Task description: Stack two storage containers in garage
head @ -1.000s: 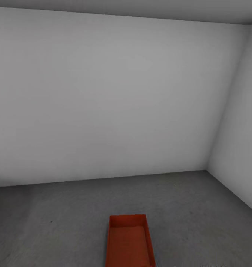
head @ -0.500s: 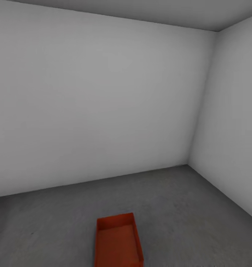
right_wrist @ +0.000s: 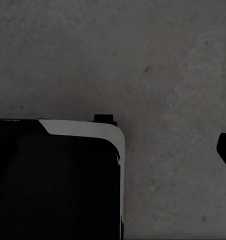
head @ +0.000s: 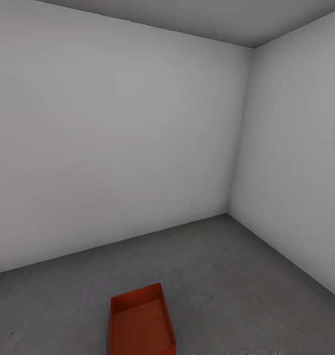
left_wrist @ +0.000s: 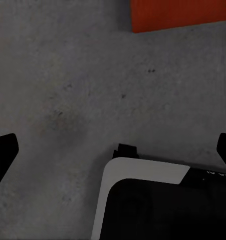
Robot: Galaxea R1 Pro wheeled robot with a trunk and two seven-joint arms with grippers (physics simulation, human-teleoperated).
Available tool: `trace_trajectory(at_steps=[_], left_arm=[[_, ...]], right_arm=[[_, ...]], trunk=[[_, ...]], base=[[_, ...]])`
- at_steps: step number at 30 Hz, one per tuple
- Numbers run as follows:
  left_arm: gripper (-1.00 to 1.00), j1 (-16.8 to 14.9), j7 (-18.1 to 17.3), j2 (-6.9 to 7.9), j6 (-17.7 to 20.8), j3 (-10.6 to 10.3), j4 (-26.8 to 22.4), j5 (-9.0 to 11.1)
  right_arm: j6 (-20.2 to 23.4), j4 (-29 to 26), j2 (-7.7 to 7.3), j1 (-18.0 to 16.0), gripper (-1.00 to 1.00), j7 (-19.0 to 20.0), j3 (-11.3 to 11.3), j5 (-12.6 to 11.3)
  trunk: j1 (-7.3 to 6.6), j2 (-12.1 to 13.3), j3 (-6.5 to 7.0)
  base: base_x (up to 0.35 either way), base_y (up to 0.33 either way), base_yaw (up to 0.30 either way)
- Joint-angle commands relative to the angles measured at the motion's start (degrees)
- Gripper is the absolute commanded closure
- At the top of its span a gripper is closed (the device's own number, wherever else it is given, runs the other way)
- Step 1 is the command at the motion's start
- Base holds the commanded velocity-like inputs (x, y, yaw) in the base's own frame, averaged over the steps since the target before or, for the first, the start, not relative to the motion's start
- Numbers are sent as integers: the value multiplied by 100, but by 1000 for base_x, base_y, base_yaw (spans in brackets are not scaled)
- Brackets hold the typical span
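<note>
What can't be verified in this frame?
- Storage container: head view's bottom edge cuts off its near end.
- Second container: whereabouts unknown.
- Left gripper: fingers wide apart, tips cropped at the frame sides.
- Right gripper: one finger at the frame edge; opening unclear.

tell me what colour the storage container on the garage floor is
Plain red-orange storage container, seen best in the head view.

Soft, even light with no visible source. The white walls (head: 113,148) grade from pale grey to dimmer tones near the corner; the ceiling (head: 212,17) is darker. The floor (head: 236,276) looks matte, without glare. The container (head: 138,323) casts a shadow — its edges are slightly soft. Both wrist views are dim and grainy.
</note>
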Motion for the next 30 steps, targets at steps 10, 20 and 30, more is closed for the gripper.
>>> trace_trajectory(at_steps=[10, 20, 30], left_arm=[[-100, -3, 16, 0, -14, -49, 0, 37], [-100, -2, 16, 0, -14, -49, 0, 36], [-100, -3, 16, 0, -14, -49, 0, 35]], right_arm=[[-13, 18, -6, -9, -100, -23, 50, -43], [1, 18, -2, -9, -100, -22, 60, -17], [-7, 18, 5, -9, -100, -29, 59, -23]], trunk=[[1, -7, -9], [1, -7, -9], [1, -7, -9]], base=[[0, 0, -287], [0, 0, -287], [0, 0, -287]])
